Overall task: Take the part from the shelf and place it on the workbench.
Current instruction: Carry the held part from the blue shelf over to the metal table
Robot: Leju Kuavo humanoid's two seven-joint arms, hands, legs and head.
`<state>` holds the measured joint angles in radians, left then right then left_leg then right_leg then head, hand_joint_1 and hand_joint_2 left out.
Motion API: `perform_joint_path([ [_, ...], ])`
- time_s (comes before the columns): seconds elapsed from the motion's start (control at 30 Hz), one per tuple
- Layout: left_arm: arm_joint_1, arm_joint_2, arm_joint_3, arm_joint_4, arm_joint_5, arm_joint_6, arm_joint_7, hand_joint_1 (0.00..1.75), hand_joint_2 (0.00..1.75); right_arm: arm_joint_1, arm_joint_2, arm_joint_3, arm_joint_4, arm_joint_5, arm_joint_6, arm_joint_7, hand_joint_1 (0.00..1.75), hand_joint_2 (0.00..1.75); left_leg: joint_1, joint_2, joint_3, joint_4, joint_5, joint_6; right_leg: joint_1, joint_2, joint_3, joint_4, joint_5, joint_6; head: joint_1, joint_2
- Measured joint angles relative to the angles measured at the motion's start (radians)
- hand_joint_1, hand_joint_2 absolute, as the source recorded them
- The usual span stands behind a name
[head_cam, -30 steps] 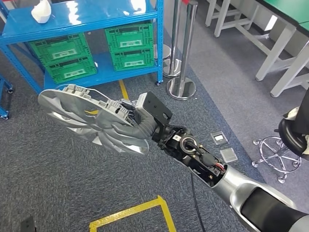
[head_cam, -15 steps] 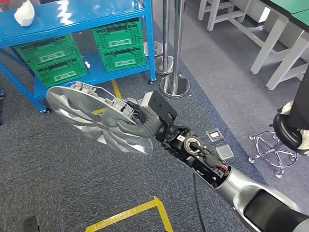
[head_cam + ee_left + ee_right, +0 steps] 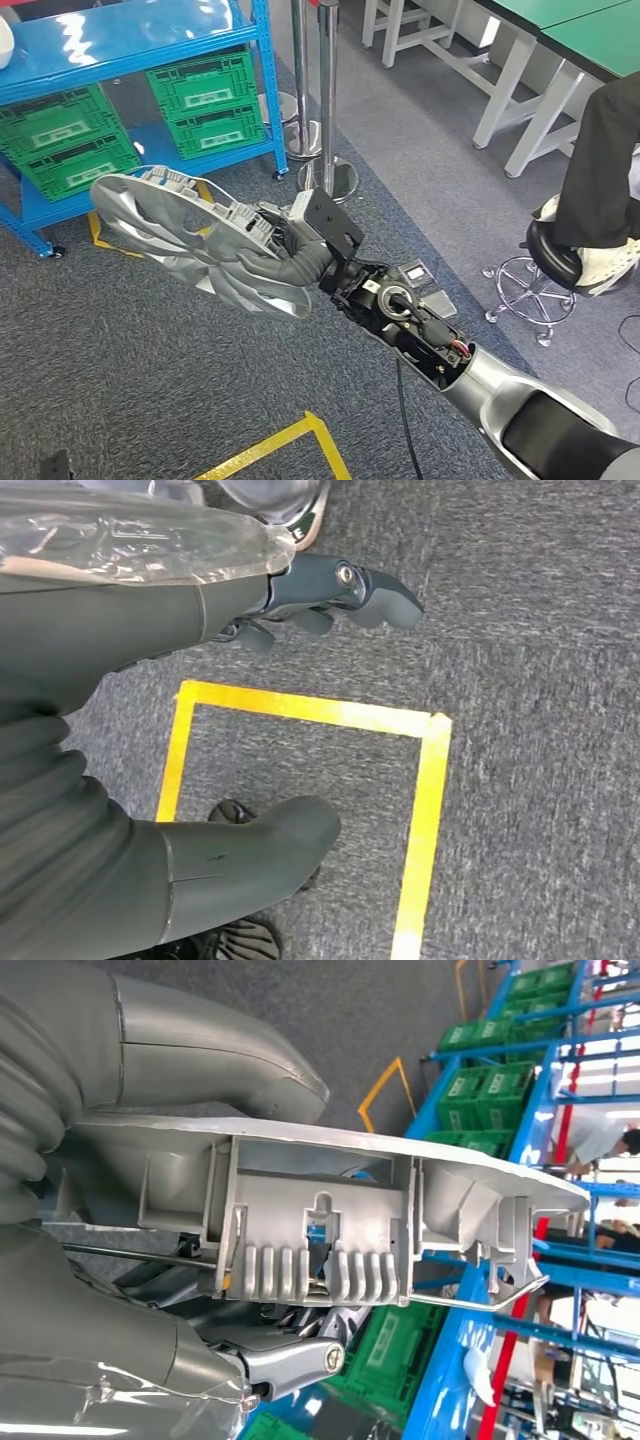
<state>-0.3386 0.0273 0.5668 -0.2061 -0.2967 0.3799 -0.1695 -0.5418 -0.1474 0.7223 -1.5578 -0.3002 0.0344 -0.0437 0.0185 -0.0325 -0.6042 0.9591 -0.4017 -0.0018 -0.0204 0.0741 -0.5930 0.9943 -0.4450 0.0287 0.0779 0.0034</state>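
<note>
Part, a silver finned casting, sits mid-frame over grey carpet, clamped at its near edge by the right hand, probably for carrying clear of the shelf. Left hand hangs empty, fingers apart.

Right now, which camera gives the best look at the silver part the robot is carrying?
The head view: it shows the whole silver part, round and vaned, held out by the right hand above the carpet. The right wrist view shows its ribbed edge close up. The left wrist view looks at the floor instead.
</note>
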Motion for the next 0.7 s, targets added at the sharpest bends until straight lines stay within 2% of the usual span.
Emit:
perform_joint_path([
  [0.03, 0.0, -0.001, 0.0, -0.001, 0.0, 0.0, 0.0, 0.0, 1.75, -0.001, 0.0, -0.001, 0.0, 0.0, 0.0, 0.0, 1.75, 1.75, 0.002, 0.008, 0.004, -0.004, 0.001, 0.004, 0.002, -0.018, -0.017, 0.038, -0.024, 0.003, 0.004, 0.0],
  [0.1, 0.0, -0.002, -0.001, -0.001, 0.0, 0.001, 0.0, 0.0, 1.75, -0.001, -0.001, -0.002, -0.001, 0.001, -0.001, -0.001, 1.75, 1.75, -0.001, 0.022, 0.008, -0.005, -0.002, 0.011, 0.004, -0.055, -0.076, 0.176, -0.092, 0.008, 0.012, 0.0],
  [0.13, 0.001, -0.002, -0.001, -0.001, 0.001, 0.002, 0.0, 0.0, 1.75, 0.0, -0.001, -0.002, -0.001, 0.002, -0.001, -0.001, 1.75, 1.75, -0.003, 0.03, 0.009, -0.005, -0.003, 0.013, 0.004, -0.062, -0.107, 0.244, -0.118, 0.009, 0.014, 0.0],
  [0.17, 0.001, -0.003, -0.001, -0.001, 0.002, 0.003, 0.0, 0.0, 1.75, 0.001, -0.001, -0.002, -0.001, 0.004, -0.001, -0.001, 1.75, 1.75, -0.005, 0.037, 0.01, -0.004, -0.004, 0.014, 0.004, -0.064, -0.126, 0.285, -0.127, 0.009, 0.014, 0.0],
  [0.2, 0.001, -0.004, -0.001, -0.001, 0.003, 0.003, 0.0, 0.0, 1.75, 0.002, -0.001, -0.002, -0.001, 0.006, -0.002, -0.001, 1.75, 1.75, -0.006, 0.044, 0.011, -0.004, -0.005, 0.015, 0.004, -0.066, -0.125, 0.285, -0.116, 0.008, 0.015, 0.0],
  [0.23, 0.001, -0.004, -0.002, -0.001, 0.003, 0.003, 0.0, 0.0, 1.75, 0.003, -0.002, -0.003, -0.001, 0.008, -0.003, -0.001, 1.75, 1.75, -0.008, 0.05, 0.013, -0.004, -0.007, 0.015, 0.004, -0.068, -0.105, 0.243, -0.087, 0.005, 0.016, 0.0],
  [0.3, 0.001, -0.007, -0.005, -0.001, 0.004, 0.003, 0.0, 0.0, 1.75, 0.001, -0.002, -0.003, -0.001, 0.01, -0.004, -0.001, 1.75, 1.75, -0.012, 0.061, 0.02, -0.003, -0.011, 0.011, 0.012, -0.091, -0.03, 0.093, -0.019, -0.007, 0.019, 0.0],
  [0.33, 0.001, -0.007, -0.007, -0.001, 0.004, 0.003, 0.0, 0.0, 1.75, -0.001, -0.002, -0.003, -0.002, 0.011, -0.004, -0.002, 1.75, 1.75, -0.015, 0.066, 0.021, -0.001, -0.013, 0.008, 0.016, -0.104, 0.002, 0.031, -0.001, -0.014, 0.02, 0.0],
  [0.37, 0.0, -0.008, -0.009, -0.001, 0.004, 0.003, 0.0, 0.0, 1.75, -0.003, -0.002, -0.003, -0.002, 0.011, -0.004, -0.002, 1.75, 1.75, -0.018, 0.072, 0.021, 0.0, -0.014, 0.004, 0.021, -0.112, 0.022, -0.007, 0.006, -0.02, 0.018, 0.0],
  [0.43, 0.0, -0.007, -0.013, -0.001, 0.005, 0.003, 0.0, 0.0, 1.75, -0.006, -0.002, -0.003, -0.002, 0.011, -0.004, -0.002, 1.75, 1.75, -0.02, 0.085, 0.022, 0.0, -0.014, -0.003, 0.022, -0.106, 0.033, -0.026, 0.005, -0.027, 0.015, 0.0],
  [0.5, 0.0, -0.007, -0.017, -0.001, 0.007, 0.003, 0.0, 0.0, 1.75, -0.005, -0.002, -0.003, -0.002, 0.011, -0.004, -0.002, 1.75, 1.75, -0.017, 0.082, 0.019, 0.016, -0.029, -0.013, 0.017, -0.093, 0.036, -0.032, 0.011, -0.036, 0.013, 0.0],
  [0.57, 0.0, -0.005, -0.019, -0.001, 0.01, 0.003, 0.0, 0.0, 1.75, -0.006, -0.002, -0.003, -0.002, 0.011, -0.005, -0.002, 1.75, 1.75, -0.013, 0.059, -0.019, 0.104, -0.081, -0.025, 0.011, -0.082, 0.039, -0.038, 0.016, -0.044, 0.007, 0.0],
  [0.63, 0.002, -0.004, -0.021, -0.001, 0.012, 0.003, 0.0, 0.0, 1.75, -0.005, -0.002, -0.003, -0.002, 0.011, -0.005, -0.002, 1.75, 1.75, -0.01, 0.044, -0.087, 0.247, -0.143, -0.033, 0.011, -0.07, 0.038, -0.038, 0.017, -0.047, 0.002, 0.0],
  [0.67, 0.004, -0.003, -0.022, -0.001, 0.013, 0.003, 0.0, 0.0, 1.75, -0.004, -0.002, -0.003, -0.001, 0.012, -0.005, -0.002, 1.75, 1.75, -0.009, 0.042, -0.111, 0.294, -0.155, -0.035, 0.01, -0.063, 0.038, -0.038, 0.017, -0.047, 0.001, 0.0],
  [0.7, 0.005, -0.003, -0.023, -0.001, 0.013, 0.003, 0.0, 0.0, 1.75, -0.002, -0.002, -0.002, -0.001, 0.012, -0.005, -0.002, 1.75, 1.75, -0.007, 0.041, -0.118, 0.304, -0.147, -0.036, 0.01, -0.055, 0.039, -0.038, 0.017, -0.047, 0.001, 0.0],
])
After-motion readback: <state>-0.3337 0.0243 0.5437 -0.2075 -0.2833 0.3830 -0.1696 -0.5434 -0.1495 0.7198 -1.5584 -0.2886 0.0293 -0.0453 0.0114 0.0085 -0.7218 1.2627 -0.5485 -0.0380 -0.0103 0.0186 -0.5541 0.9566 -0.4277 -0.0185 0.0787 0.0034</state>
